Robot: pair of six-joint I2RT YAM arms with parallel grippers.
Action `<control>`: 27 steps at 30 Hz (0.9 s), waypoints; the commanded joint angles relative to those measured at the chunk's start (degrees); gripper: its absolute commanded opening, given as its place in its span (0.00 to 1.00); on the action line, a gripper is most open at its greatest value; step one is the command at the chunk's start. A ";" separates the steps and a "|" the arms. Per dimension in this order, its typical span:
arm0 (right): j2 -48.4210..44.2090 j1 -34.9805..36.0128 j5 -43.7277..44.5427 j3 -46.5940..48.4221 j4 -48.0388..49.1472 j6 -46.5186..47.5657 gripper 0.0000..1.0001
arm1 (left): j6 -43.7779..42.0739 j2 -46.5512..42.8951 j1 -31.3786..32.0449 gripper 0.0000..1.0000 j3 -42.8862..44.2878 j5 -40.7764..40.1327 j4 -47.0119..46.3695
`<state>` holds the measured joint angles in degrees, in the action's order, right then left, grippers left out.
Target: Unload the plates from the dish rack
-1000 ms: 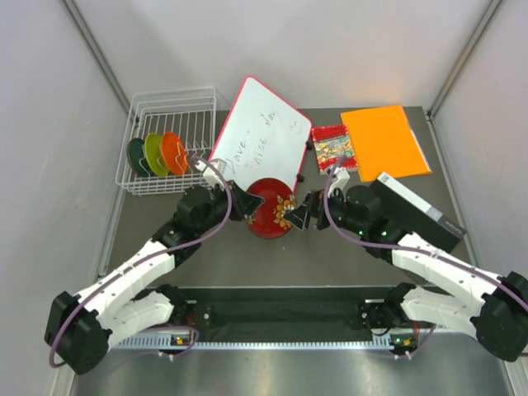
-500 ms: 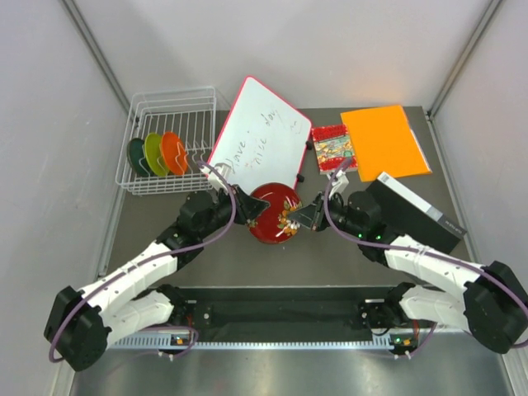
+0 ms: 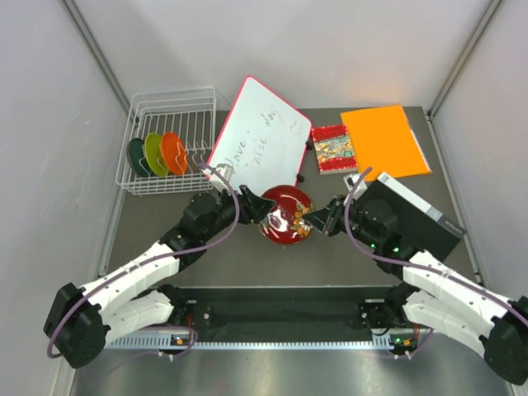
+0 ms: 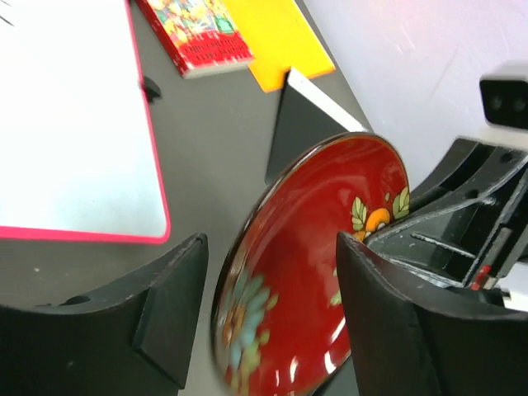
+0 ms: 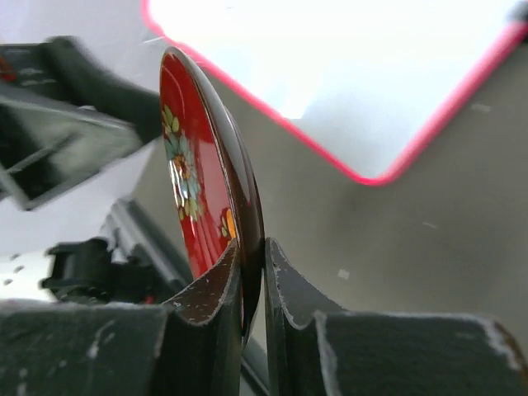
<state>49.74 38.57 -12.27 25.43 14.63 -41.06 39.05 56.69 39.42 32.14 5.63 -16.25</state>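
Three plates, teal [image 3: 137,156], green [image 3: 153,153] and orange [image 3: 173,152], were seen standing on edge between the upright wires of the dish rack [image 3: 169,103], at the far left of the table [image 3: 247,264]. A fourth, the red plate [image 3: 286,214], was found outside the rack. It was held tilted on edge near the middle of the table, just in front of the near corner of the whiteboard [image 3: 260,136]. Whether its lower edge touched the table could not be told.

The right gripper [image 3: 318,219] was clamped on the rim of the red plate, its jaws drawn close together on the thin edge in the right wrist view. The jaws of the left gripper [image 3: 254,206] were spread apart on either side of the plate, and no grip by them was evident in the left wrist view. A handover from left to right was judged to be under way.

The task was judged about a quarter advanced. One plate had been taken out but not yet set down, and three were left to be unloaded. A red booklet [image 3: 332,148] and an orange folder [image 3: 384,140] lay at the far right.
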 commanded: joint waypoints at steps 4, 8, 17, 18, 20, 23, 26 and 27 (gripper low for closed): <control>-14.04 -12.71 2.52 -1.26 -16.37 3.35 0.00 | -7.04 -7.11 0.22 0.73 0.64 -10.63 3.15; -15.99 -17.99 1.99 -0.12 -24.55 5.46 0.00 | -10.56 -9.92 0.13 0.74 2.48 -15.20 6.84; -11.87 -19.85 0.32 -4.42 -24.48 4.94 0.00 | -19.00 -10.72 0.04 0.83 5.74 -32.16 13.61; -11.25 -20.02 -0.72 -5.03 -23.78 4.85 0.00 | -19.70 -10.81 0.04 0.84 5.65 -33.65 13.70; -8.80 -20.11 -1.52 -5.74 -21.94 4.32 0.00 | -20.15 -10.89 -0.04 0.87 5.39 -37.35 13.88; -5.54 -20.29 -3.72 -7.15 -19.13 4.06 0.00 | -20.68 -10.98 -0.13 0.88 4.78 -39.55 14.23; -2.90 -20.28 -5.65 -8.11 -15.96 3.35 0.00 | -20.33 -10.90 -0.31 0.88 4.07 -39.64 14.58; -2.19 -20.37 -6.09 -8.29 -15.17 2.83 0.00 | -20.07 -10.89 -0.31 0.88 3.90 -39.64 14.67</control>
<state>45.60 18.94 -14.24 16.84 -10.04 -36.77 20.08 46.61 39.38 35.70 -30.48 -1.83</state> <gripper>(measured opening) 0.111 0.877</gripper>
